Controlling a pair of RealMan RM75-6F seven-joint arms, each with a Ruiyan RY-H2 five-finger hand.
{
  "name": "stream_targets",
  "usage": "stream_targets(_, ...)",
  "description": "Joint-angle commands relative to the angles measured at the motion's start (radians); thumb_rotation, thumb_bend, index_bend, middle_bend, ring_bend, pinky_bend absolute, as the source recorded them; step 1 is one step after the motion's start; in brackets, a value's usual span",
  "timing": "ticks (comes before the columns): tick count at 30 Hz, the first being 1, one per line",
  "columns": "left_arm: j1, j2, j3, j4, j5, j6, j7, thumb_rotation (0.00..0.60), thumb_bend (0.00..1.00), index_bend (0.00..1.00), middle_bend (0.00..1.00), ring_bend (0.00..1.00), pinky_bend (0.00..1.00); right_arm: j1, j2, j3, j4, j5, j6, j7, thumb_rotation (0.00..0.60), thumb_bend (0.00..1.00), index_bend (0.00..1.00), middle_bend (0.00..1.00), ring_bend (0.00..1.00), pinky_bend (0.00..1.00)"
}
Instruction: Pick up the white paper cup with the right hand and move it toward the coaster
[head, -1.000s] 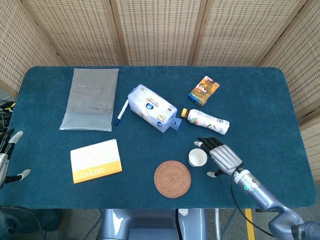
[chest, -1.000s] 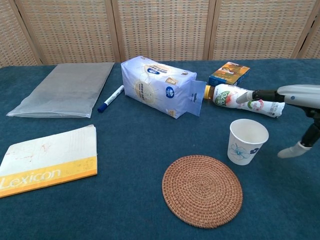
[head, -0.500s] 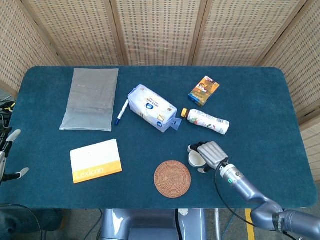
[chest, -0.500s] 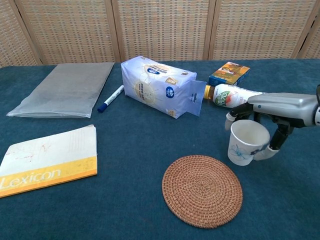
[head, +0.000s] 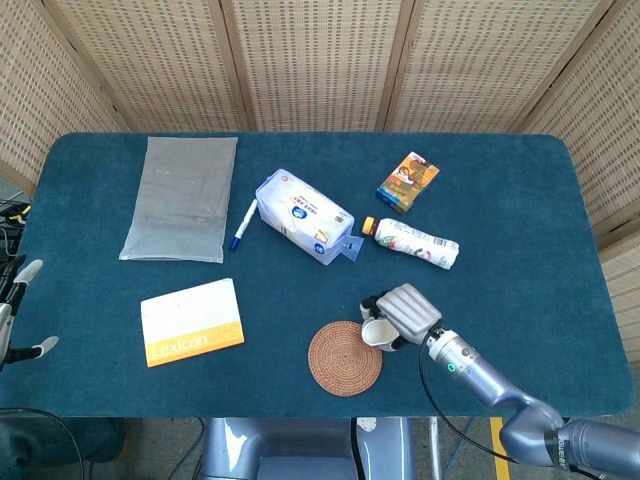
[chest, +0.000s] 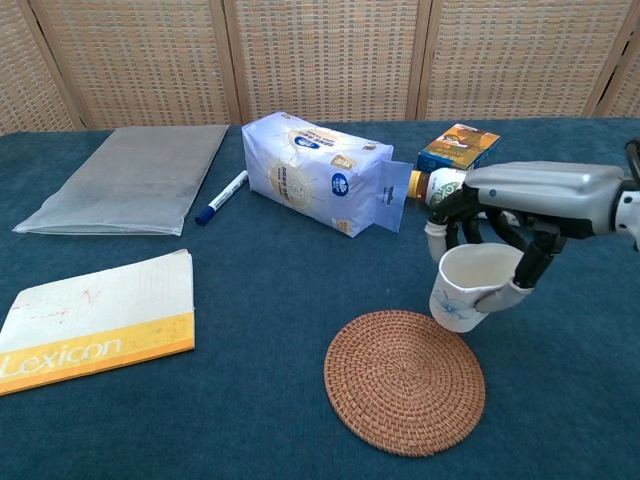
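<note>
My right robot hand (chest: 500, 235) wraps the cup (chest: 466, 288), tilted, at the coaster's (chest: 405, 381) far right edge. From above my robot hand (head: 400, 313) hides only part of the cup (head: 374, 332). My left robot hand (head: 15, 310) is cut off at the frame's left, fingers apart, holding nothing.

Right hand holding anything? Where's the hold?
Yes: the right hand holds the white paper cup, its fingers wrapped around the upper wall, near the rim.

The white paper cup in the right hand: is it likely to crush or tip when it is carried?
The white paper cup looks thin-walled and apparently empty, so probably light and easily dented if the right hand squeezes hard. It already tilts in the grip, and, narrower at the base, it may tip if set down carelessly on the woven coaster.
</note>
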Motion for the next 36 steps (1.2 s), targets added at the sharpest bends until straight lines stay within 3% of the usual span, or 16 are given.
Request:
stream_targets(1,-0.002,-0.001,0.001,-0.001,-0.002,-0.004,0.003,0.6,0.0,0.0,0.0,0.0,0.0,0.032,0.024,-0.001,-0.043,-0.049,0.002,0.05,0.6,0.16,0.44,0.51,0.5,0.68)
stream_targets(16,-0.008,0.006,-0.002,0.008,-0.011,-0.02,-0.029,0.6,0.0,0.0,0.0,0.0,0.0,0.128,-0.107,-0.013,-0.037,0.062,-0.128,-0.04,0.6,0.16,0.43,0.51,0.5,0.68)
stream_targets(25,-0.011,0.01,-0.002,0.012,-0.012,-0.025,-0.043,0.6,0.0,0.0,0.0,0.0,0.0,0.137,-0.103,-0.028,-0.046,0.131,-0.135,-0.117,0.6,0.15,0.42,0.49,0.48,0.66)
stream_targets(27,-0.011,0.01,-0.002,0.011,-0.011,-0.024,-0.043,0.6,0.0,0.0,0.0,0.0,0.0,0.139,-0.102,-0.03,-0.046,0.137,-0.133,-0.129,0.6,0.12,0.35,0.41,0.39,0.54)
stream_targets(31,-0.011,0.01,-0.002,0.011,-0.013,-0.026,-0.045,0.6,0.0,0.0,0.0,0.0,0.0,0.152,-0.077,-0.041,-0.067,0.171,-0.164,-0.153,0.6,0.04,0.09,0.07,0.04,0.1)
stream_targets(33,-0.012,0.011,-0.002,0.011,-0.013,-0.027,-0.046,0.6,0.0,0.0,0.0,0.0,0.0,0.157,-0.063,-0.041,-0.087,0.187,-0.168,-0.166,0.6,0.03,0.04,0.01,0.0,0.05)
stream_targets(36,-0.012,0.012,-0.001,0.012,-0.013,-0.027,-0.048,0.6,0.0,0.0,0.0,0.0,0.0,0.155,-0.048,-0.041,-0.115,0.2,-0.148,-0.19,0.6,0.03,0.03,0.0,0.0,0.04)
